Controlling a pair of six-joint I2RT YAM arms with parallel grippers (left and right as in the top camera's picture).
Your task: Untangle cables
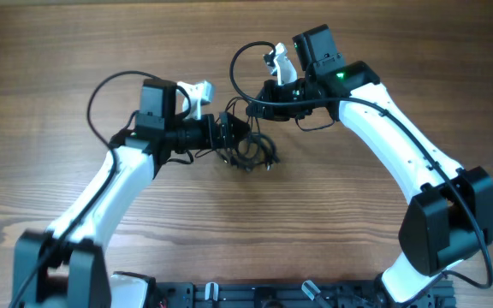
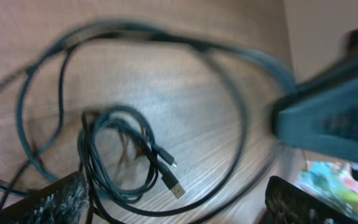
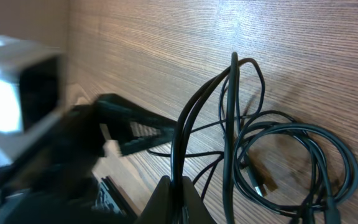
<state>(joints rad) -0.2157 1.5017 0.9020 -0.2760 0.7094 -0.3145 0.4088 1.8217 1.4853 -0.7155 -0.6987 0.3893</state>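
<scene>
Wood-grain counter (image 1: 58,51) is seen carrying the cables (image 1: 253,154) bunched at centre between both arms, with left fingers (image 1: 229,133) spread wide just beside the tangle, right fingers (image 3: 176,199) clenched on lifted strands, and a plug end (image 2: 176,189) laid flat among the loops.

No legible text or labels
</scene>
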